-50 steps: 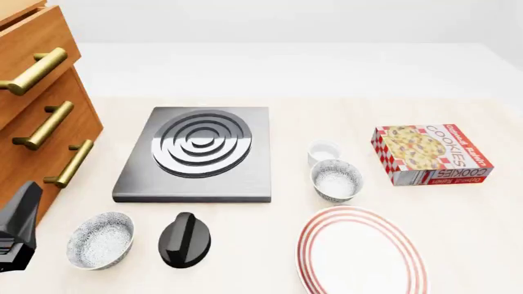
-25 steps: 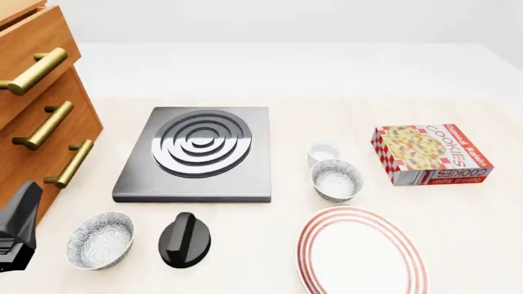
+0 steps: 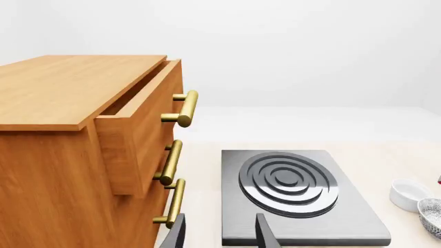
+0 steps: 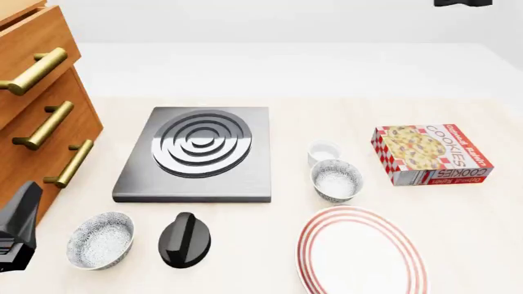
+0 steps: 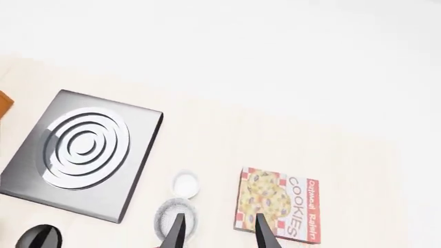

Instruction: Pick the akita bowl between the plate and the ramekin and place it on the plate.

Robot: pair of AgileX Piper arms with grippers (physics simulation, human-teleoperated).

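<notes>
The akita bowl, speckled white inside, stands between the ramekin behind it and the red-ringed plate in front. In the right wrist view, my right gripper is open high above the table, its left finger lined up over the bowl and its right over the cookie box far below. Only a dark bit of the right arm shows at the front view's top edge. My left gripper is open and empty, near the stove plate, with the ramekin and bowl off to one side.
A second speckled bowl and a black knob-like object sit front left. A grey burner plate lies mid-table, a cookie box to the right, a wooden drawer cabinet at left. The left arm is low by the cabinet.
A dark part of the right arm has come into the front view's top right edge. Nothing on the table has moved, and the left arm is still.
</notes>
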